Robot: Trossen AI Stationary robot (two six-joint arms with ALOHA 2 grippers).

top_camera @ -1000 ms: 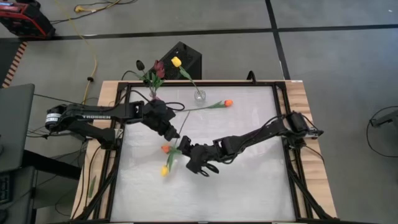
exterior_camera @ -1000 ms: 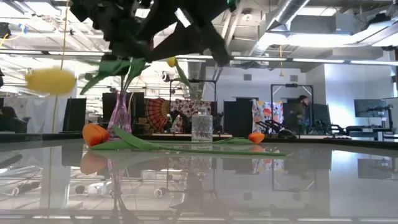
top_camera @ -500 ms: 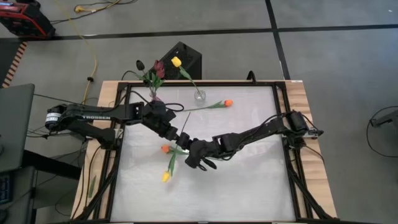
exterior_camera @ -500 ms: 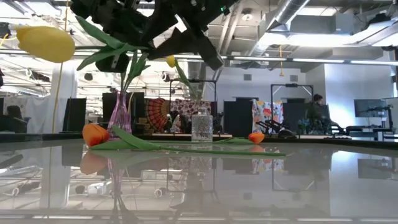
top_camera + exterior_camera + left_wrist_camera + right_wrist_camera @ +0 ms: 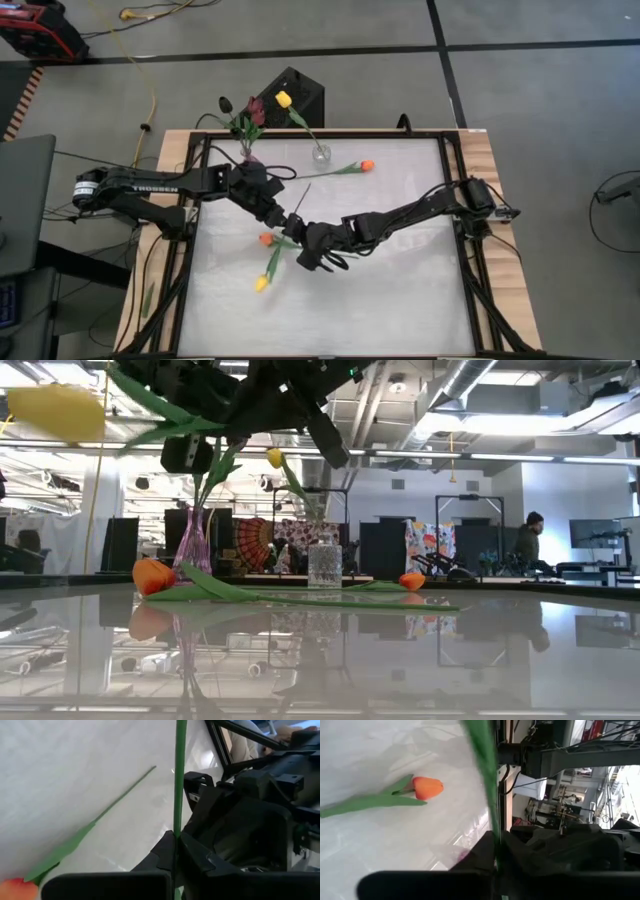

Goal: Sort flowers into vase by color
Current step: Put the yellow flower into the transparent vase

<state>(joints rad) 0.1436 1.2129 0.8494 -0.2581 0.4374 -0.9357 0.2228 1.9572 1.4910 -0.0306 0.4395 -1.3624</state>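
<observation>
High view, looking straight down: a white-topped table (image 5: 400, 300) fills the middle of the room, with two dark arms reaching toward each other over its left-centre. Left gripper (image 5: 287, 222) and right gripper (image 5: 300, 233) meet there, almost touching, and both are closed tight on the thin green stem of one yellow tulip (image 5: 262, 283). This flower is lifted off the surface, its head hanging toward the near-left part of the table; from table height the yellow head (image 5: 55, 412) shows high up, above everything else.

At the far edge stand two vases. A pink glass vase (image 5: 247, 152) holds dark maroon tulips (image 5: 256, 107). Just to its right, a small clear vase (image 5: 320, 153) holds a single yellow flower (image 5: 284, 99).

Two orange tulips lie flat on the table. One (image 5: 366, 165) rests near the clear vase, stem pointing left. Another (image 5: 265, 239) lies just beside the joined grippers, under the lifted stem.

Beyond the table, a person (image 5: 528, 542) shows in the background.
</observation>
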